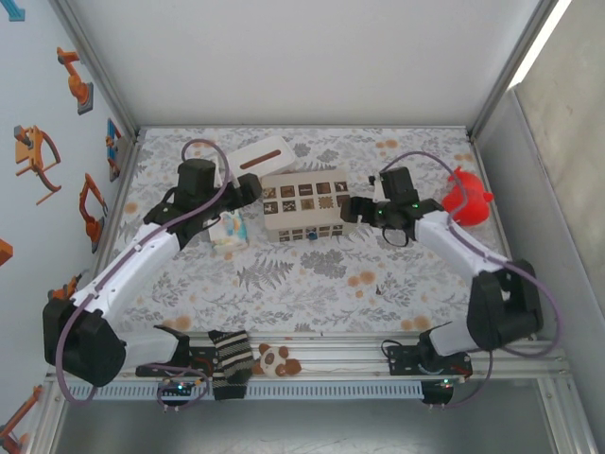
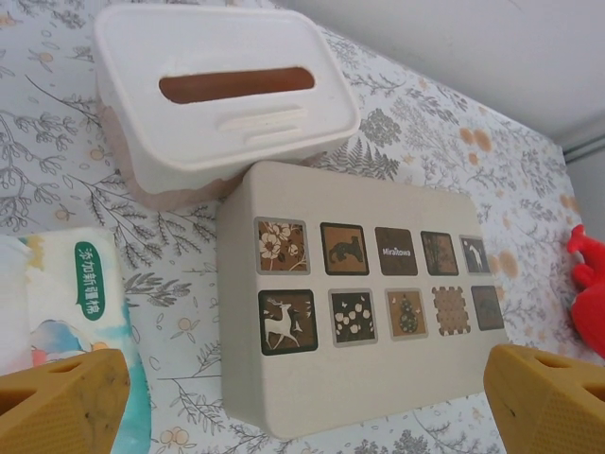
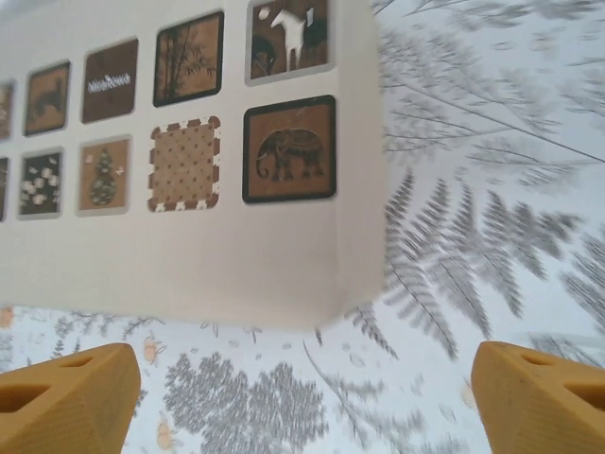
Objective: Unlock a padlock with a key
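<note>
Padlock (image 1: 312, 234) near box (image 1: 304, 201) front; axis indiscernible

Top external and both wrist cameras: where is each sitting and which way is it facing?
Top external: above and behind the bases, looking down; both arms, left gripper and right gripper flanking the beige box.
Left wrist: on the left arm, looking down across the box to the white tissue holder; yellow fingers at bottom.
Right wrist: on the right arm, looking down at the box's corner; yellow fingers at bottom.
Shared: both wrist views catch the Miraitowa tile.
</note>
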Robot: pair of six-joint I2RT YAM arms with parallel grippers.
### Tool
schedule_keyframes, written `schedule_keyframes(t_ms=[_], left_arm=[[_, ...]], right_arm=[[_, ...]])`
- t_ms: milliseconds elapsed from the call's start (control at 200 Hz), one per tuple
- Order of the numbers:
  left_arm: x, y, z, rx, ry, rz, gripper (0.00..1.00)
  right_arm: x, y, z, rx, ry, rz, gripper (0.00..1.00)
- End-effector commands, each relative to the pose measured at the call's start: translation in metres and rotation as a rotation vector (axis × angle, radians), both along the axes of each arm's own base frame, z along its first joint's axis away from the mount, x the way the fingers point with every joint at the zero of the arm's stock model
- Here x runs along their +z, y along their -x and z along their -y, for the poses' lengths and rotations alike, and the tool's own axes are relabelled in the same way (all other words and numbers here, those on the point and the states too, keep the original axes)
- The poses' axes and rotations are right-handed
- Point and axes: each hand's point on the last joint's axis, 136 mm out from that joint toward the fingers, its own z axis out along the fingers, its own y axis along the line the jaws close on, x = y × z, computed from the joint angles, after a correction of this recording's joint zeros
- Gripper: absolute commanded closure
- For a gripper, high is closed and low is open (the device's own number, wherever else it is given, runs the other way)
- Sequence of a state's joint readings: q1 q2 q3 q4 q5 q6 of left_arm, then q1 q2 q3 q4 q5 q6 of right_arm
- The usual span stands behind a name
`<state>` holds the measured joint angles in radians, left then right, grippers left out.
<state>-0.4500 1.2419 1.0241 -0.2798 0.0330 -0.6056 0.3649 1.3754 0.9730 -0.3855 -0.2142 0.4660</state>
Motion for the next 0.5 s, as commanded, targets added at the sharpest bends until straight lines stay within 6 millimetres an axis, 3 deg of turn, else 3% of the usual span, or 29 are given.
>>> schedule_keyframes(t_ms=[0, 110, 200, 326, 496], left_arm=[[0.017, 0.004, -0.011, 0.0, -0.054, 0.079, 0.04], [0.025, 0.004, -0.016, 0.007, -0.073, 0.121, 0.04], [0.03, 0.004, -0.017, 0.007, -0.083, 0.139, 0.04], [0.03, 0.005, -0.018, 0.004, -0.089, 0.144, 0.04], [0.022, 0.008, -0.022, 0.01, -0.105, 0.123, 0.04]], right_arm=[[-0.009, 0.052, 0.041, -0.099, 0.158, -0.114, 0.18], [-0.023, 0.103, 0.065, -0.14, 0.244, -0.234, 0.3], [-0.036, 0.13, 0.072, -0.16, 0.246, -0.293, 0.38], [-0.057, 0.149, 0.075, -0.168, 0.245, -0.357, 0.46], [-0.082, 0.155, 0.073, -0.138, 0.334, -0.429, 0.52]])
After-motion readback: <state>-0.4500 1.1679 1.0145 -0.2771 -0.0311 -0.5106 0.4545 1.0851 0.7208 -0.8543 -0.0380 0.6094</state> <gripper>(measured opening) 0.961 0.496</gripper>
